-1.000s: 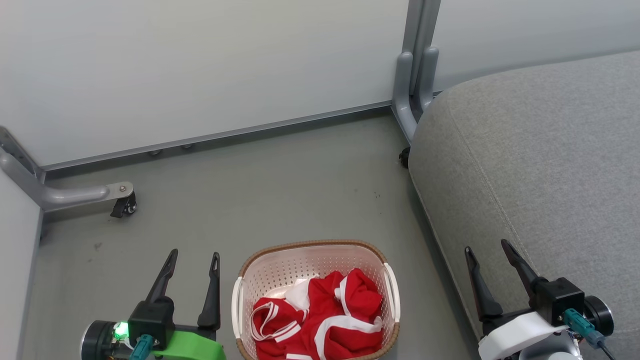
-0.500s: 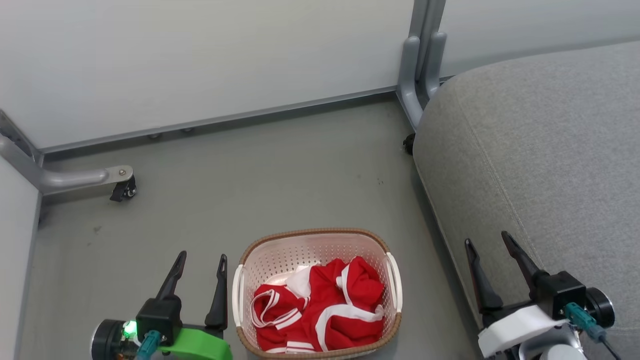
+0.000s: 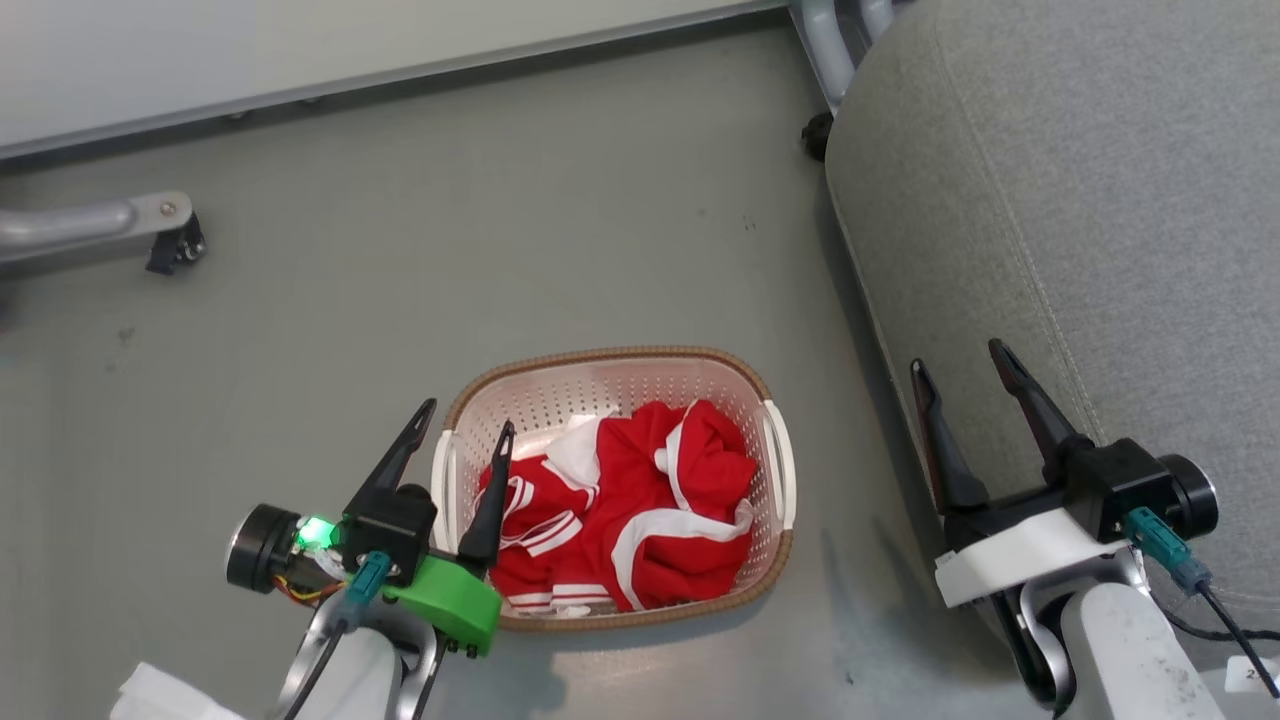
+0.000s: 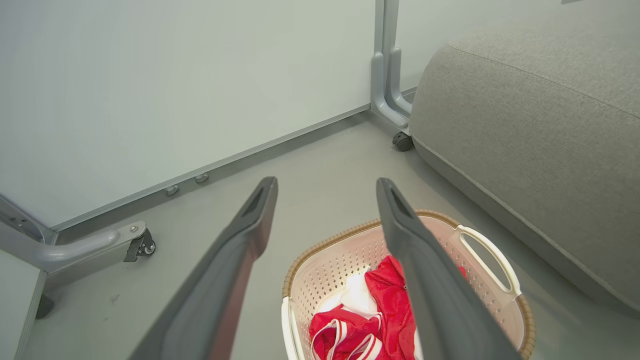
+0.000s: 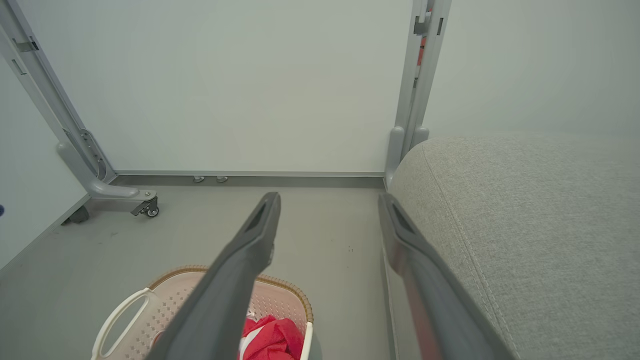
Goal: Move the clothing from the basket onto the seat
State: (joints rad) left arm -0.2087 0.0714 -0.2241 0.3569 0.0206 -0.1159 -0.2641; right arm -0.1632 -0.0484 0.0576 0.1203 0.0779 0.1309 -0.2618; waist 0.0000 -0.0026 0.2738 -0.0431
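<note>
Bright even light, soft shadows, sharp focus, wrist views wide-angle curved

clothing (image 3: 640,510): red fabric with white stripes and trim, crumpled in one heap, all inside the basket (image 3: 590,385). Heap fills the near and middle part, the far wall is bare.
basket: cream perforated plastic, brown woven-look rim, white handle on each side, upright.
seat (image 3: 1080,200): big grey woven cushion, rounded edge, stitched seam, to the right of the basket, near but not touching. No clothing on it.
</note>
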